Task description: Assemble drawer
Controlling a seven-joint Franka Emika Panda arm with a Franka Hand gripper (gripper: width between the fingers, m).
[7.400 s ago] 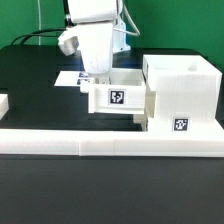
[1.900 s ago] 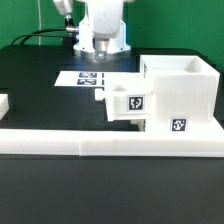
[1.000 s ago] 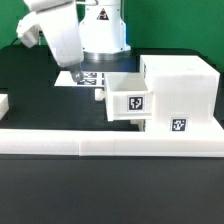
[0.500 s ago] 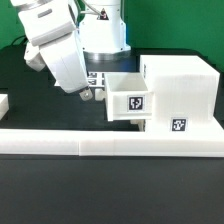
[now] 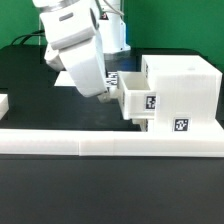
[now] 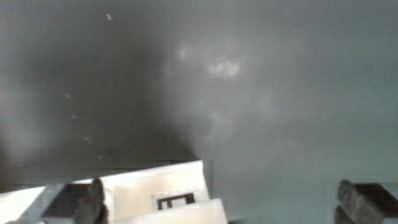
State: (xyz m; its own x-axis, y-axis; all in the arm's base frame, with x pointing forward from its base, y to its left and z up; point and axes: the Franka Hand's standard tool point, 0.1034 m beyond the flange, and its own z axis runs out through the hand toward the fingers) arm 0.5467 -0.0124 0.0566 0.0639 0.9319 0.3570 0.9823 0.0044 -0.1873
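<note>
The large white housing [image 5: 182, 88] stands at the exterior view's right, with a tag [image 5: 180, 125] on its front. A small white drawer box [image 5: 138, 97] sits partly inside its side opening. My gripper [image 5: 106, 93] hangs tilted right beside the box's outer end and seems to touch it. In the wrist view the gripper [image 6: 222, 208] is open. Its fingers [image 6: 82, 203] stand wide apart, and a corner of the drawer box [image 6: 164, 192] lies next to one finger. A second small white part [image 5: 3, 103] lies at the exterior view's left edge.
The long low white border rail [image 5: 100, 141] runs along the front of the black table. The marker board [image 5: 66, 80] lies behind my arm and is mostly hidden. A black cable runs at the back left.
My arm swung down and toward the exterior view's right, against the drawer box. The box has slid further into the housing and sticks out less than before.
</note>
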